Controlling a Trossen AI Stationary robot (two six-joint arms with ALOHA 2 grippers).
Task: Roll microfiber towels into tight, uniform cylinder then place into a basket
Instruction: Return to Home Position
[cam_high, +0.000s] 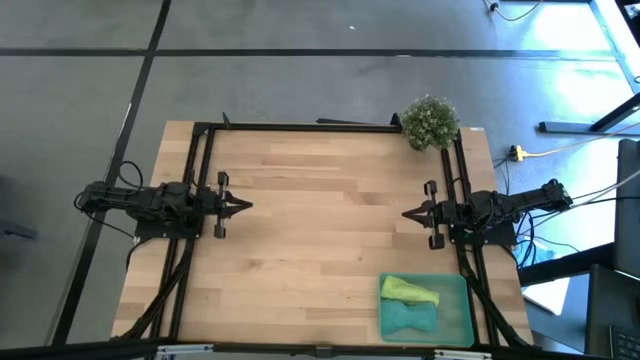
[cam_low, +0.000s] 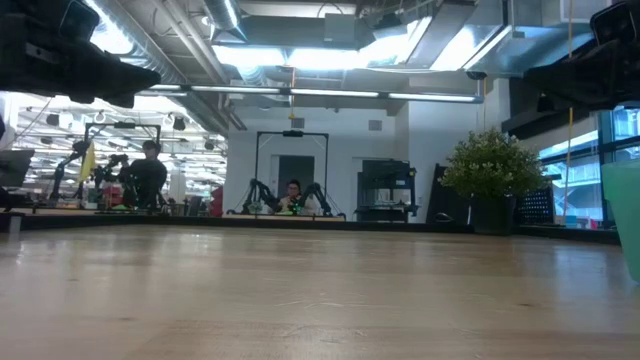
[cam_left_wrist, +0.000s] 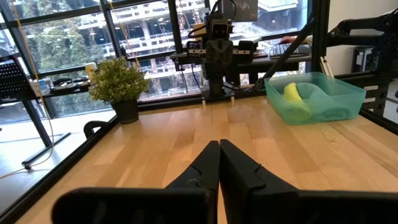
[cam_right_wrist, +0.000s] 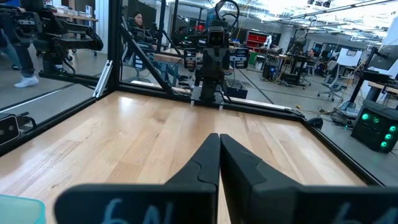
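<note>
The left gripper (cam_high: 248, 207) is hovering over the left side of the table (cam_high: 300, 250), its fingers (cam_left_wrist: 208, 167) pressing together and gripping nothing. The right gripper (cam_high: 405, 214) is facing it from the right side, its fingers (cam_right_wrist: 209, 160) likewise meeting and empty. The basket (cam_high: 460, 300) is sitting at the near right corner, holding the lime green towel (cam_high: 408, 290) with the teal towel (cam_high: 408, 318) touching its near side. A potted plant (cam_high: 431, 122) is standing at the far right corner.
</note>
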